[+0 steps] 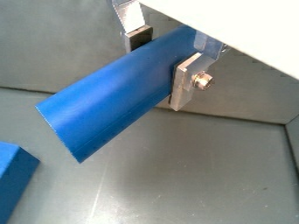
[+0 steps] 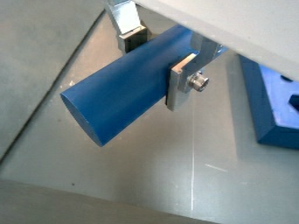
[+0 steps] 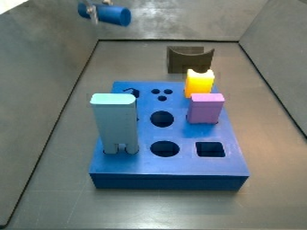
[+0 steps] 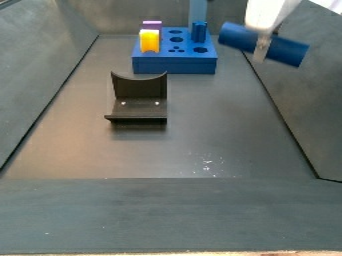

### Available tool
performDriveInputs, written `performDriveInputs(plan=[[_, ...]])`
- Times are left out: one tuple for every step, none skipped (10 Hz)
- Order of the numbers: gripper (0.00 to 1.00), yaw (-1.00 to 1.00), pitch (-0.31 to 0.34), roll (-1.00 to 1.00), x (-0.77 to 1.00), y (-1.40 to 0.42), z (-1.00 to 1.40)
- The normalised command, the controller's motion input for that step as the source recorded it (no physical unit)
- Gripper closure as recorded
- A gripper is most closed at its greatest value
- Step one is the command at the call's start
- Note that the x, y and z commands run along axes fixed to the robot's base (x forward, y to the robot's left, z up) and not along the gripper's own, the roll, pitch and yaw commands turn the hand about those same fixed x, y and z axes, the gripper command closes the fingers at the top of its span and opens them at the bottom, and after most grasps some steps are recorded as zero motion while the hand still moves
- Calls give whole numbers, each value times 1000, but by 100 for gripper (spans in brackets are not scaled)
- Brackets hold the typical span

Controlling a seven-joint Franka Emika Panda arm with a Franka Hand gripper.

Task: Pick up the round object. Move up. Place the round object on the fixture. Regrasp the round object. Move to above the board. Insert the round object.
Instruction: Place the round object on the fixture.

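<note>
My gripper (image 1: 162, 61) is shut on the round object (image 1: 105, 105), a smooth medium-blue cylinder peg held crosswise between the silver fingers; both wrist views show this (image 2: 158, 61). In both side views the gripper (image 3: 100, 11) holds the peg (image 3: 118, 16) high in the air, away from the board (image 3: 180, 169) and well above the floor. The fixture (image 4: 138, 97), a dark block with a U-shaped notch, stands on the floor between the board (image 4: 181, 66) and the near end; it is empty. The peg (image 4: 287, 50) hangs near the side wall, beside the fixture's line.
On the board stand a tall light-blue block (image 3: 113, 121), a yellow notched block (image 3: 200, 81) and a pink block (image 3: 206, 108); round holes and a square hole (image 3: 210, 150) are open. Grey walls enclose the floor. A board corner (image 1: 12, 179) shows below the peg.
</note>
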Motion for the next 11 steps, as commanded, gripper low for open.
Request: performDriveInputs(plan=[[100,-8,69,65,-14,24,625],[100,-6,79,70,-9,24,491],[100,-3,86,76,-2,22,313],[100,3,89,76,-2,16,176],[100,-1000,-26,51,1000,-57,329],[100,-1000,-24,49,1000,-57,323],[100,-1000,-8,42,1000,-52,307],[100,-1000,2,42,1000,-50,296],[100,-1000,15,42,1000,-49,286],[100,-1000,29,42,1000,-45,276],[100,-1000,51,42,1000,-41,260]])
